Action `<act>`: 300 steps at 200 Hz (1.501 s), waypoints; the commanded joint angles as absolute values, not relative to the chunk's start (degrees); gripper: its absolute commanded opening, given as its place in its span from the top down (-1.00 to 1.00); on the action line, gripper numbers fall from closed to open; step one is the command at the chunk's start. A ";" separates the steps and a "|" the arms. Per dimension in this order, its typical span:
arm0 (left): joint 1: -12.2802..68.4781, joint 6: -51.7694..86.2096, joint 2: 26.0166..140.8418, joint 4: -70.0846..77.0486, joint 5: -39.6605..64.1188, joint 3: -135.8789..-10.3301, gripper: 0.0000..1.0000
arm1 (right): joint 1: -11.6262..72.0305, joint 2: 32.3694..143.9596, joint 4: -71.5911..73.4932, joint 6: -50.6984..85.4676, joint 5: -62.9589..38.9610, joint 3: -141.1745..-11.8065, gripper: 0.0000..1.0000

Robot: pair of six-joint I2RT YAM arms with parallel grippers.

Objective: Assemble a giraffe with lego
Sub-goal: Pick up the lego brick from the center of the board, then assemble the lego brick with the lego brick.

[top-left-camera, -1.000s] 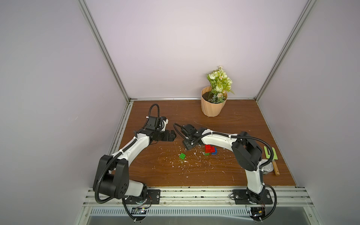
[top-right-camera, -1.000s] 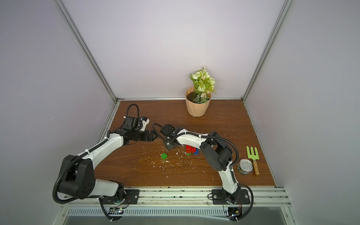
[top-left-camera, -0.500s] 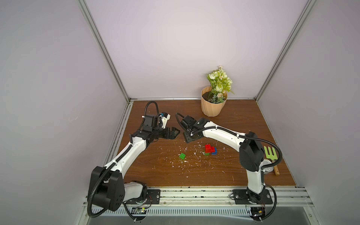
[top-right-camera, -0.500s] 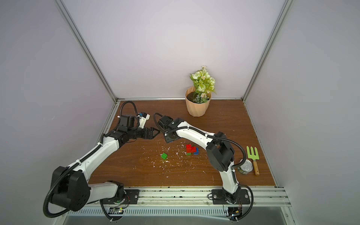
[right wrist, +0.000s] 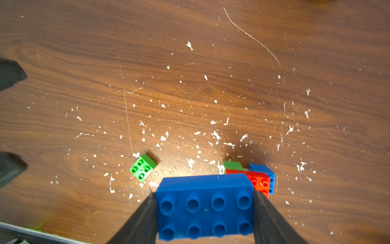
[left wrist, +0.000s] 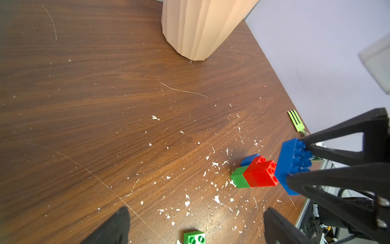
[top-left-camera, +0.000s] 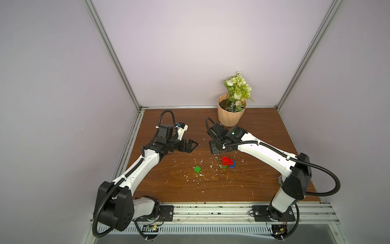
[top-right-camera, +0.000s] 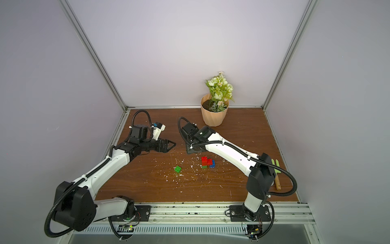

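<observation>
My right gripper [right wrist: 204, 202] is shut on the two short ends of a long blue lego brick [right wrist: 205, 207], studs facing the wrist camera, and holds it above the table; the left wrist view shows this brick [left wrist: 293, 164] too. Just beyond it stands the partial giraffe [top-left-camera: 227, 163], with red bricks stepped on a green and a blue brick [top-right-camera: 207, 162]. A loose square green brick [top-left-camera: 197, 169] lies to its left on the table. My left gripper [top-left-camera: 191, 145] hangs open and holds nothing, behind and left of the green brick [left wrist: 194, 237].
A peach flower pot [top-left-camera: 231, 114] stands at the back of the wooden table [top-left-camera: 263, 131]. A green garden fork [top-right-camera: 275, 166] lies by the right wall. White chips are scattered around the bricks. Walls close in the left, right and back edges.
My right gripper has drawn away from the left gripper and moved right with the blue brick, ending just behind the brick stack. The left arm has stretched out a little farther.
</observation>
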State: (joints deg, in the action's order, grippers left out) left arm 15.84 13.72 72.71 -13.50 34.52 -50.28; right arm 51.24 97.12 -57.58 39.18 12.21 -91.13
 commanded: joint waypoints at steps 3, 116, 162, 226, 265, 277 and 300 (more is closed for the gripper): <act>16.51 13.71 71.75 -13.01 35.41 -49.81 -0.99 | 50.99 94.38 -59.52 42.68 12.69 -88.73 -0.14; 16.88 13.71 72.12 -13.01 34.85 -49.87 -0.99 | 51.15 92.45 -56.52 44.45 10.84 -81.23 -0.14; 16.88 13.61 72.19 -13.17 34.78 -49.88 -0.99 | 51.16 93.07 -55.30 44.48 10.48 -80.24 -0.14; 16.90 13.40 71.90 -13.35 34.36 -49.90 -0.99 | 51.15 93.86 -55.31 44.42 11.03 -79.61 -0.14; 16.88 13.45 72.00 -13.26 34.38 -49.97 -0.98 | 51.15 94.04 -55.09 44.53 11.14 -78.77 -0.13; 16.92 13.39 72.00 -13.27 34.34 -49.93 -0.99 | 51.15 94.13 -55.02 44.51 11.08 -78.44 -0.13; 16.94 13.45 72.12 -13.27 34.33 -49.92 -0.99 | 51.15 94.39 -55.09 44.38 11.23 -78.09 -0.13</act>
